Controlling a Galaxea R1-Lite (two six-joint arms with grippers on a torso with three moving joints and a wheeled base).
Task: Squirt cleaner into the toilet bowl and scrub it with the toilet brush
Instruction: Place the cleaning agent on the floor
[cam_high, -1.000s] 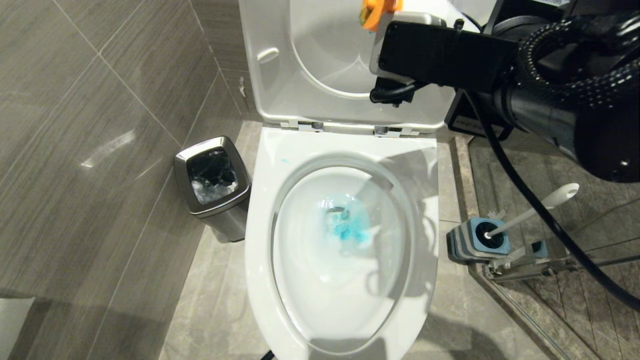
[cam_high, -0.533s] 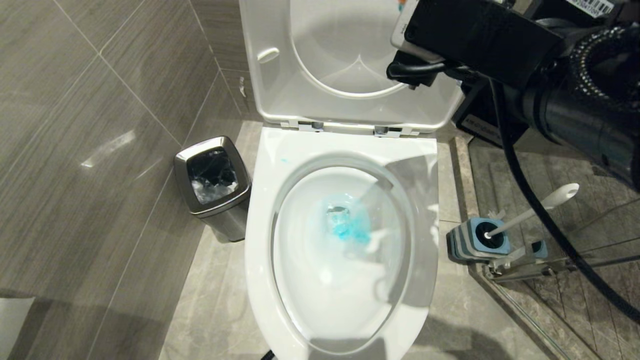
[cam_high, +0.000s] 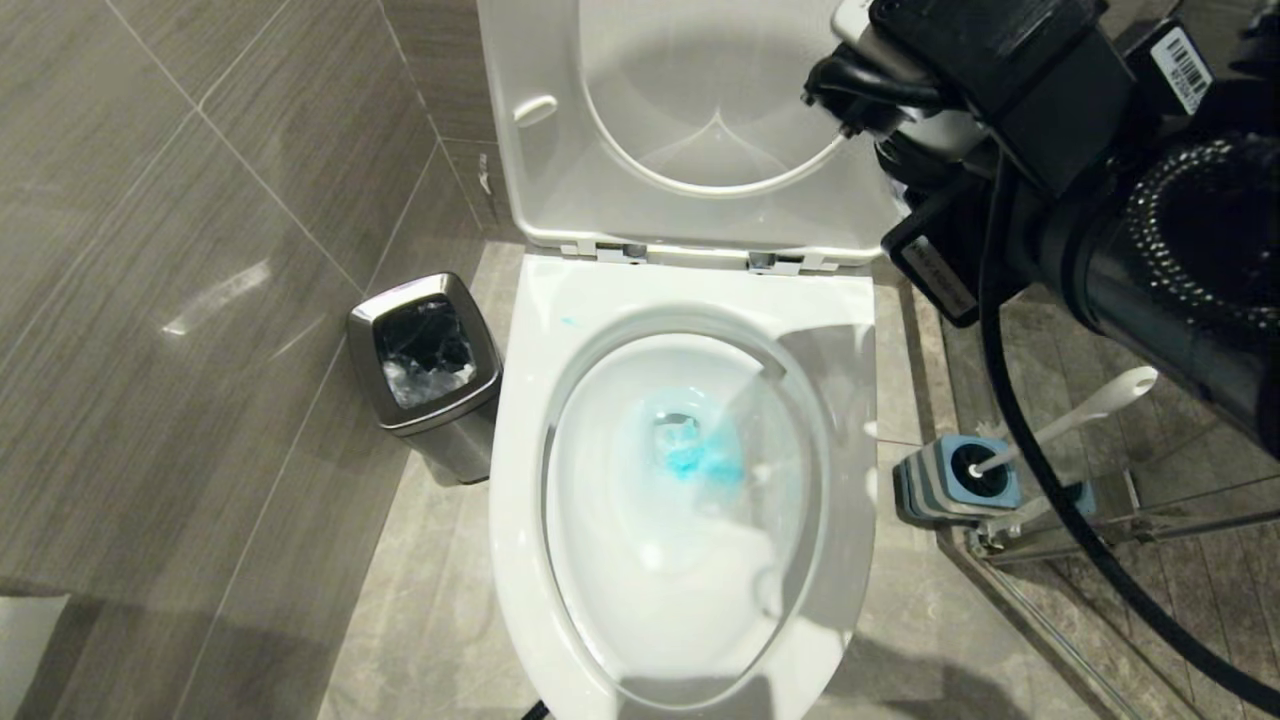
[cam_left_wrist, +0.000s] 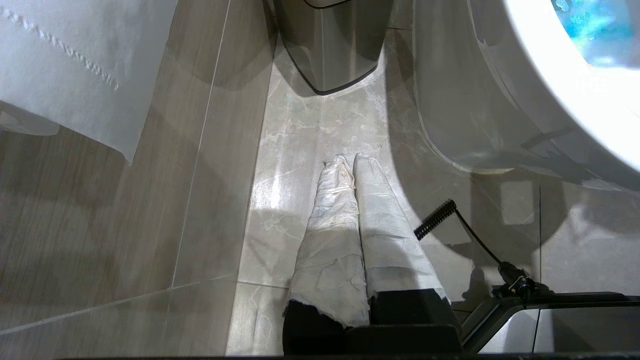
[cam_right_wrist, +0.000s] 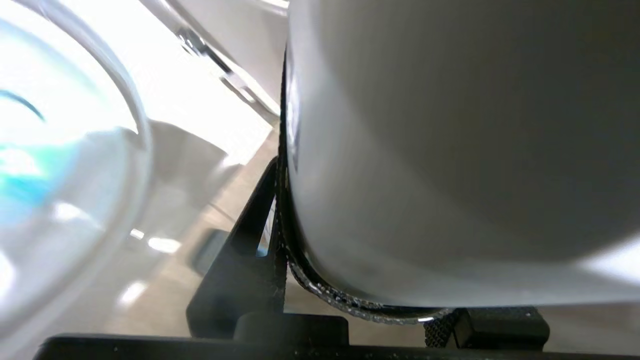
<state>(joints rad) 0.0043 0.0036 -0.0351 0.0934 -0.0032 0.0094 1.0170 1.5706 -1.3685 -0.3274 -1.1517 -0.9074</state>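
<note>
White, rounded container filled the right gripper; jaws clenched on it, one black finger pressed along its side. The arm was high, to the right of the raised lid, its gripper end in the head view's upper right.

Cleaner: turquoise pool at the bottom of the toilet bowl, one small spot on the rim.

Judged: squirting step looked finished; container not yet put away.

Toilet brush stood untouched in its holder on the floor right of the bowl, handle leaning away.

Next move called for: set the container down, free the jaws, reach low for the handle.

Left gripper clenched empty, parked well above the floor, short of the bin.
</note>
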